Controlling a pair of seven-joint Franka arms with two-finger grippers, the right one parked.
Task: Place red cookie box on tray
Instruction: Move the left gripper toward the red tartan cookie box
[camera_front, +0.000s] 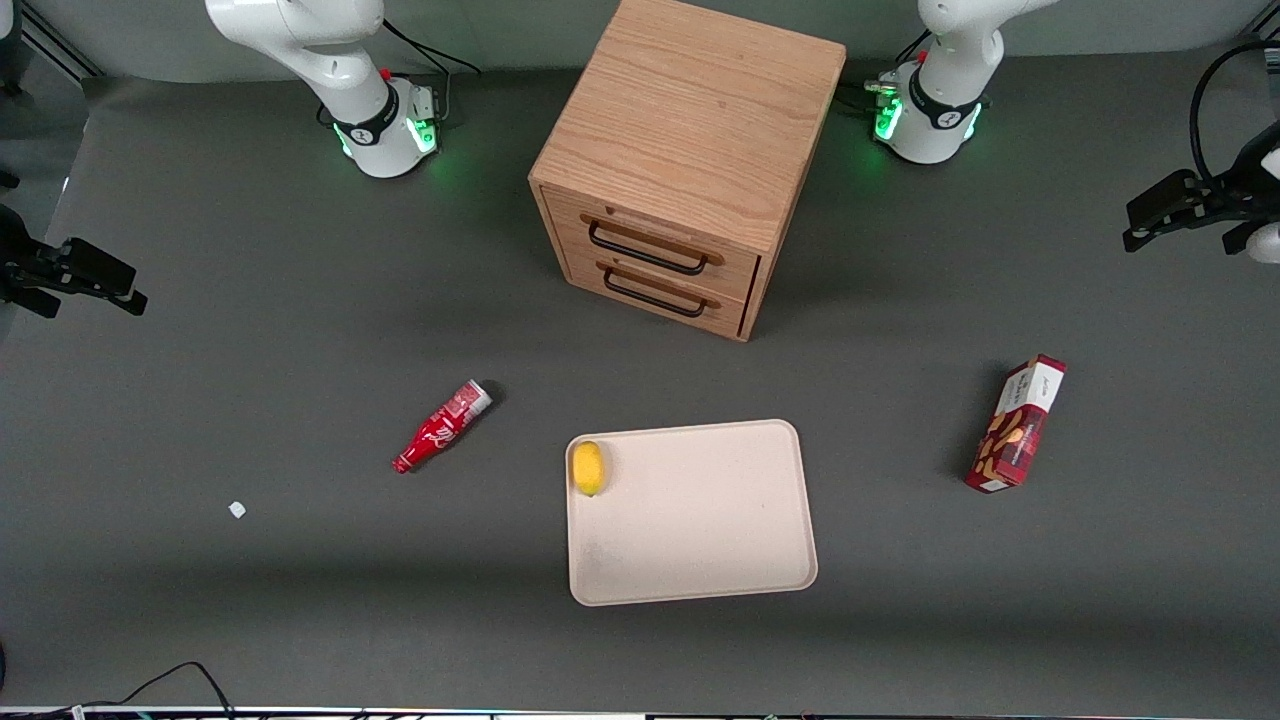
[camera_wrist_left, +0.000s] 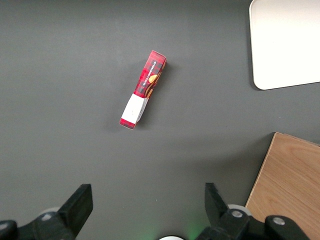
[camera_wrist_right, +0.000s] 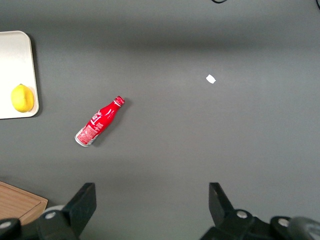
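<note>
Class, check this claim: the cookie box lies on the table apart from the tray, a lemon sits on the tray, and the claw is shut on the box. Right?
One error: the claw is open and well clear of the cookie box, as the left wrist view shows. The box does lie on the table apart from the tray, which holds the lemon.

The dark-red box (camera_front: 1016, 424) (camera_wrist_left: 143, 89) lies flat on the table toward the working arm's end, well apart from the beige tray (camera_front: 700, 540) (camera_wrist_left: 285, 45), with the open gripper (camera_wrist_left: 148, 207) above.

Nothing I can read: printing on the red cookie box (camera_front: 1016, 424) and red bottle (camera_front: 441, 427) label stays illegible from my raised, open gripper (camera_wrist_left: 147, 210).
</note>
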